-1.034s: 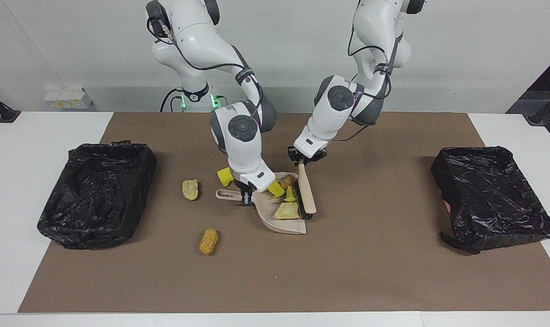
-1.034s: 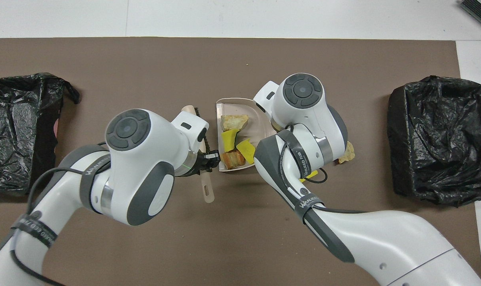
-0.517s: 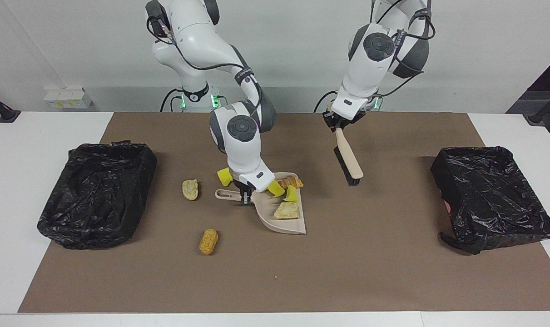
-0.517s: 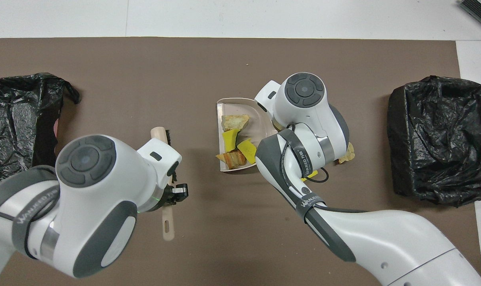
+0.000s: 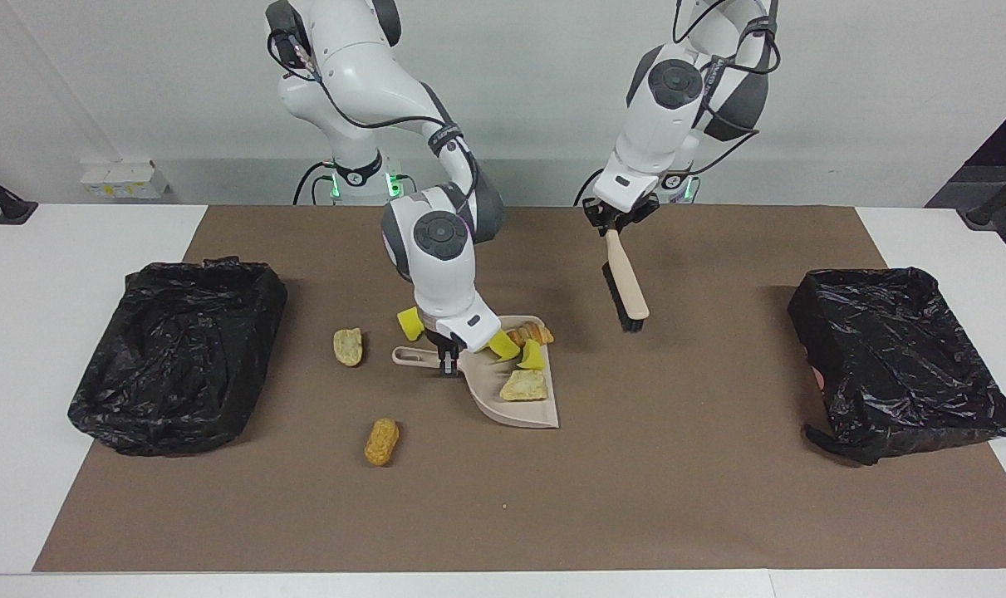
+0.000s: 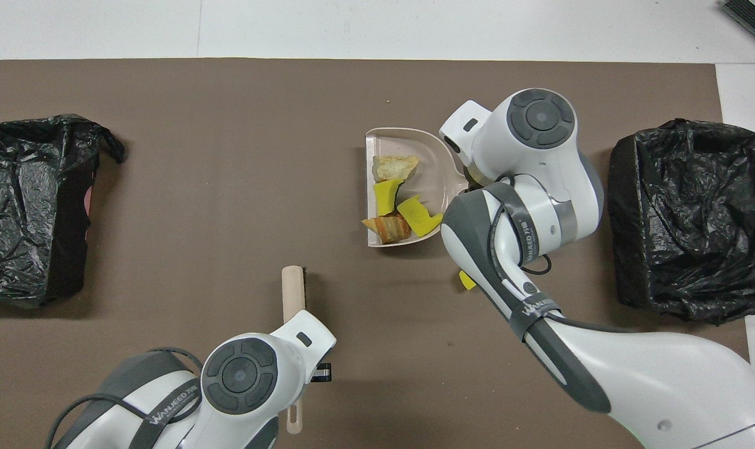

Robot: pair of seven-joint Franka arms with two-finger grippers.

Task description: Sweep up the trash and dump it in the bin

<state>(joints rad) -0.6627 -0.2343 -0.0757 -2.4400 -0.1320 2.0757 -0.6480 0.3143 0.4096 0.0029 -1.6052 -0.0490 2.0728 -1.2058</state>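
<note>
Brush (image 5: 625,282), clamped in left gripper (image 5: 612,226): lifted off dustpan (image 5: 544,415), now raised clear. Right gripper (image 5: 448,355): clamped on dustpan handle. Trash: four scraps in pan (image 6: 394,202); three loose beside it, lump (image 5: 348,346), nugget (image 5: 381,441), yellow chunk (image 5: 409,323). Bins (image 5: 179,349) unfed; sweeping roughly half done.

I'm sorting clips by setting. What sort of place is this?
Probably a robotics lab, not a home: two arms mounted at a white table with a brown mat, staged scraps in a dustpan, and bag-lined bins at each end against a bare wall.
</note>
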